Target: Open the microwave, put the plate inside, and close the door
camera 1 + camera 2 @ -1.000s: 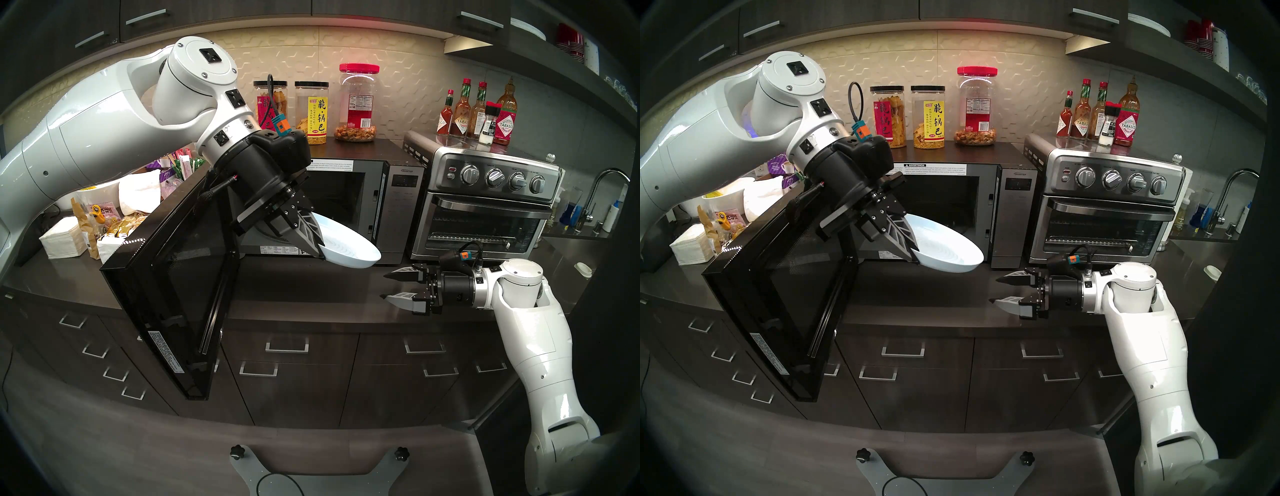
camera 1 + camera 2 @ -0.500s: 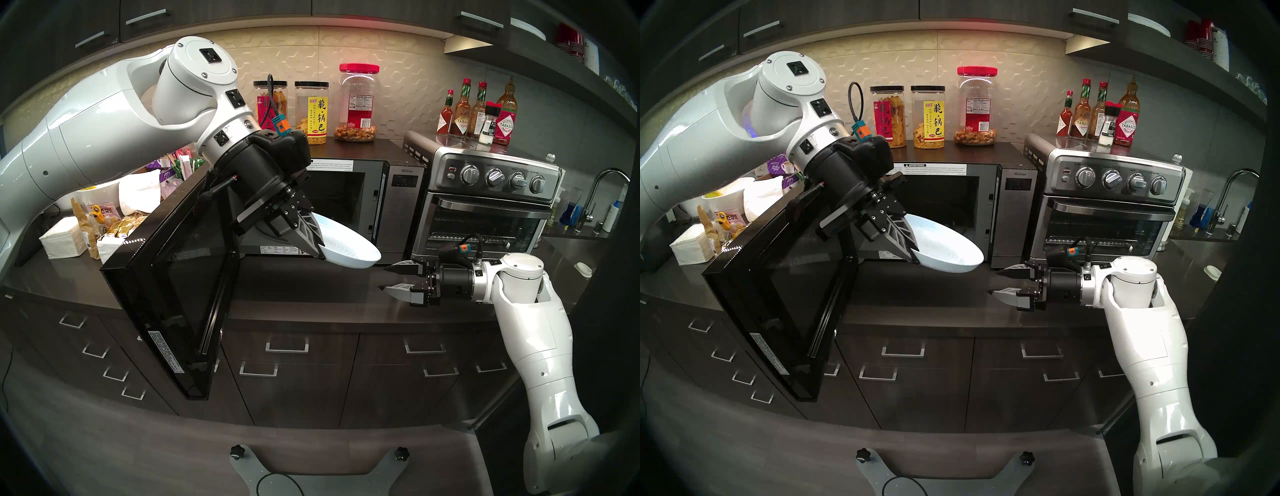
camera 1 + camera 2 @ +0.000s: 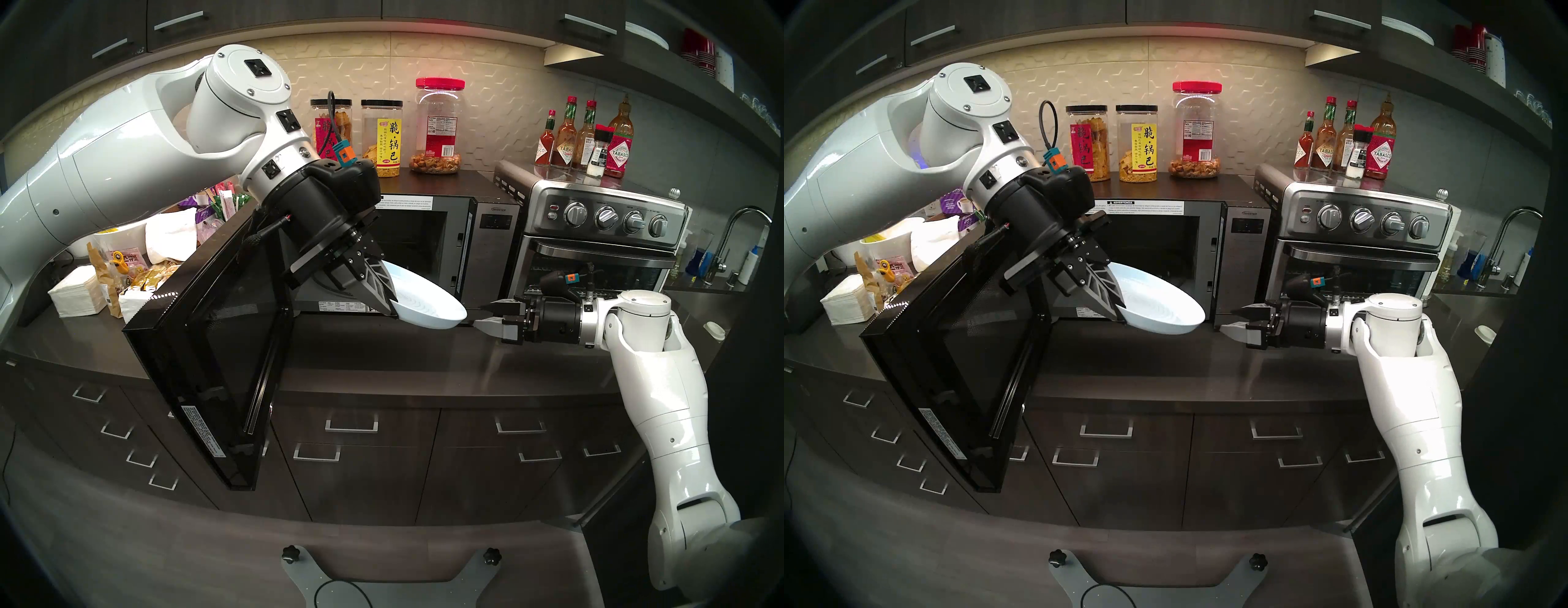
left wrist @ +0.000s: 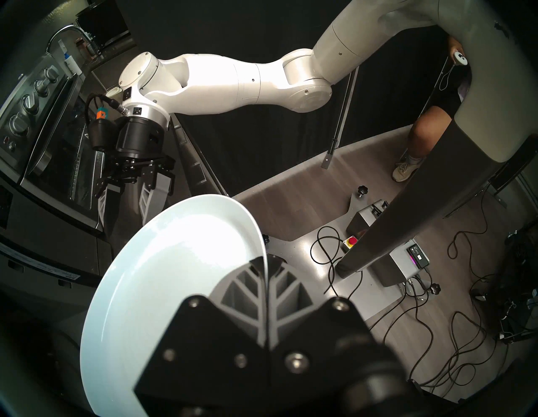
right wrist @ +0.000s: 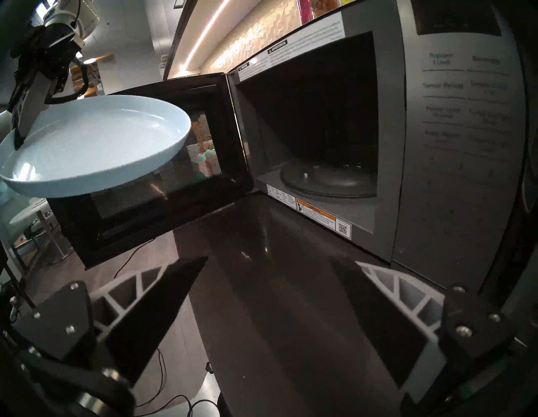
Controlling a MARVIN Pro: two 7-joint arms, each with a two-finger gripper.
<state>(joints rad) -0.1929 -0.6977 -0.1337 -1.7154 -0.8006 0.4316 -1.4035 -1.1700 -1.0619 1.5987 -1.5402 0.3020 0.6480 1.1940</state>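
Your left gripper (image 3: 392,306) has its jaws clamped on the plate (image 3: 428,303) rim, plate tilted, in the air in front of the open microwave (image 3: 428,237). Door (image 3: 212,352) swung wide left. Right gripper (image 3: 481,316) jaws spread wide, empty, just beside the plate's right edge.

Dark cabinets (image 3: 352,450) with steel handles stand below a dark counter (image 3: 382,365); pale tiled wall (image 3: 488,85) glows under warm light.

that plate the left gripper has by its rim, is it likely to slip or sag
The plate looks rigid, so sagging is unlikely. Its glossy surface and the left gripper's pinch at one rim edge suggest it could pivot or slip. It already hangs tilted.
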